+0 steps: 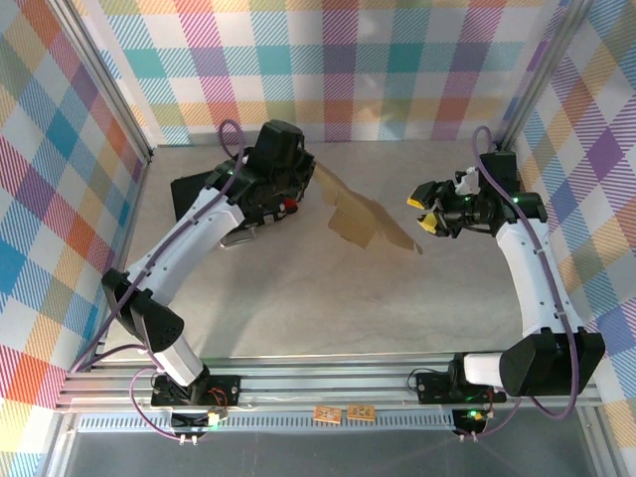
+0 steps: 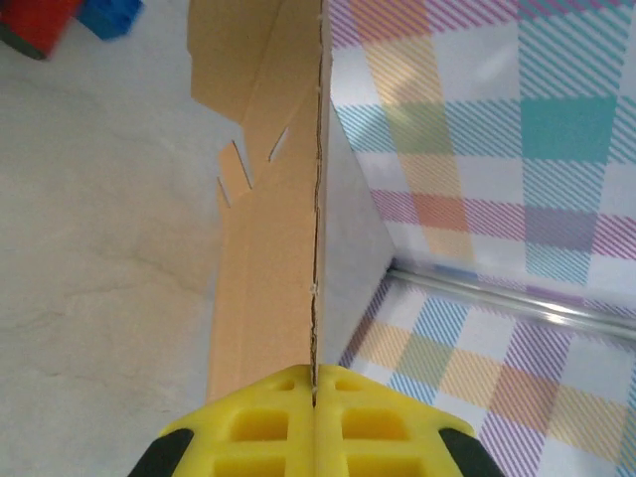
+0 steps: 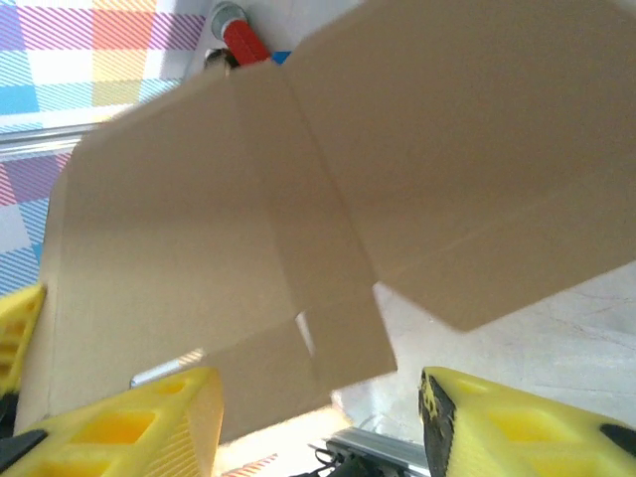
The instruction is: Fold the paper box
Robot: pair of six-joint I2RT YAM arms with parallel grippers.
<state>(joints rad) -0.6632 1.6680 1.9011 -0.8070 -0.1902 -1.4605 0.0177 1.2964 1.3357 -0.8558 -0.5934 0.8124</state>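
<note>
The paper box (image 1: 366, 221) is a flat brown cardboard sheet with flaps, lifted off the table between the two arms and tilted. My left gripper (image 1: 306, 187) is at its left end. In the left wrist view the yellow fingers (image 2: 258, 427) are shut on the thin edge of the paper box (image 2: 268, 248), which runs straight away from them. My right gripper (image 1: 421, 214) stands open just off the sheet's right end. In the right wrist view the paper box (image 3: 248, 199) hangs close ahead of and above the spread fingers (image 3: 497, 422), with nothing between them.
A black case (image 1: 199, 194) with a red cylinder (image 3: 243, 40) lies on the table behind the left gripper. Checked walls with metal frame rails (image 1: 119, 99) enclose the table on three sides. Open table surface (image 1: 328, 298) lies toward the near edge.
</note>
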